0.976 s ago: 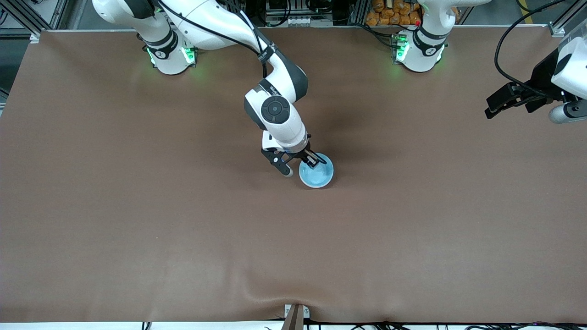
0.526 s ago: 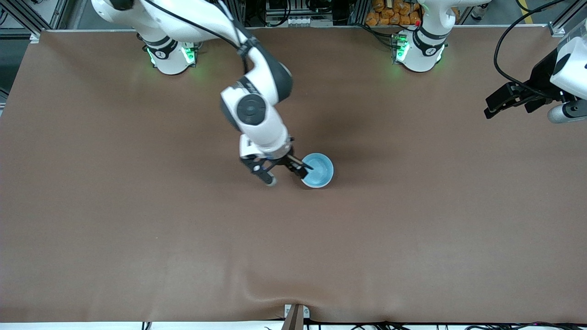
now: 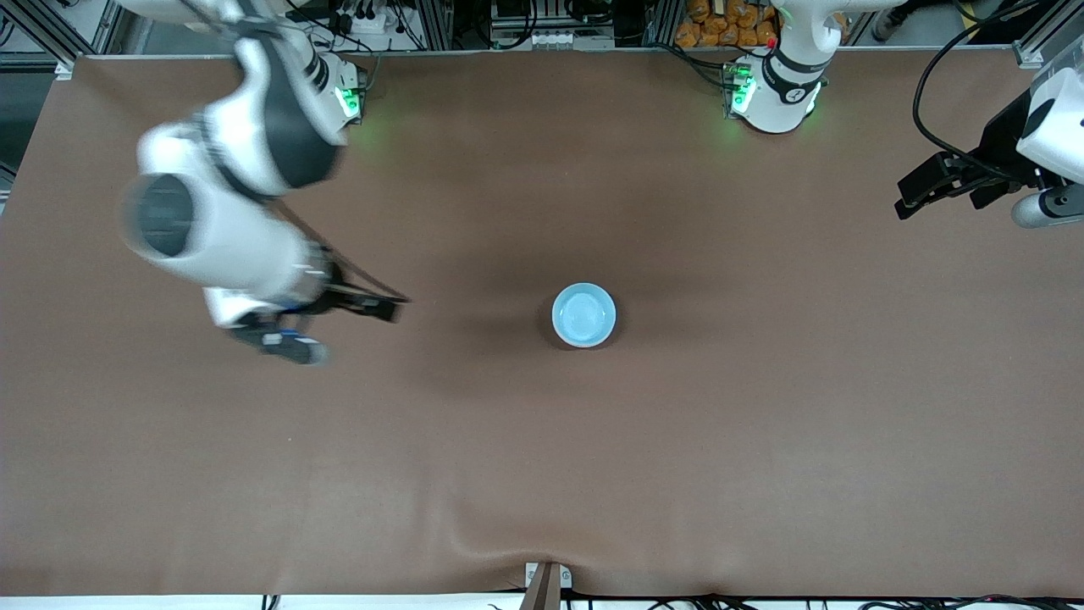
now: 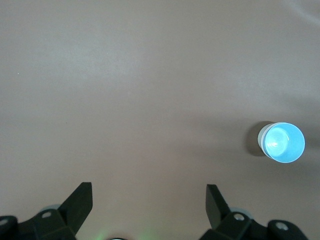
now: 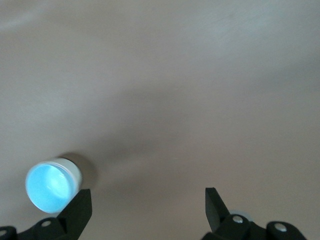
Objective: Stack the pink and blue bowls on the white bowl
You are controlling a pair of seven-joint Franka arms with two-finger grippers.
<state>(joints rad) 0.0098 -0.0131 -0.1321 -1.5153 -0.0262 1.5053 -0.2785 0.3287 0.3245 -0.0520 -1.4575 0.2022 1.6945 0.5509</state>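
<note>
The light blue bowl (image 3: 583, 314) sits upright in the middle of the table. It also shows in the left wrist view (image 4: 284, 142) and the right wrist view (image 5: 48, 186). A white wall (image 5: 76, 170) shows under its blue rim, so it rests in the white bowl. The pink bowl is hidden. My right gripper (image 3: 358, 334) is open and empty, up over bare table toward the right arm's end, well apart from the bowl. It shows open in its wrist view (image 5: 148, 192). My left gripper (image 3: 936, 207) waits open and empty at the left arm's end, as its wrist view (image 4: 148, 188) shows.
The brown table cover (image 3: 762, 440) has a raised wrinkle near a small bracket (image 3: 546, 580) at the edge nearest the front camera. The two arm bases stand along the top edge of the front view.
My right gripper left the blue bowl's rim and swung up and away toward the right arm's end of the table. The bowl stayed in place. The left arm has not moved.
</note>
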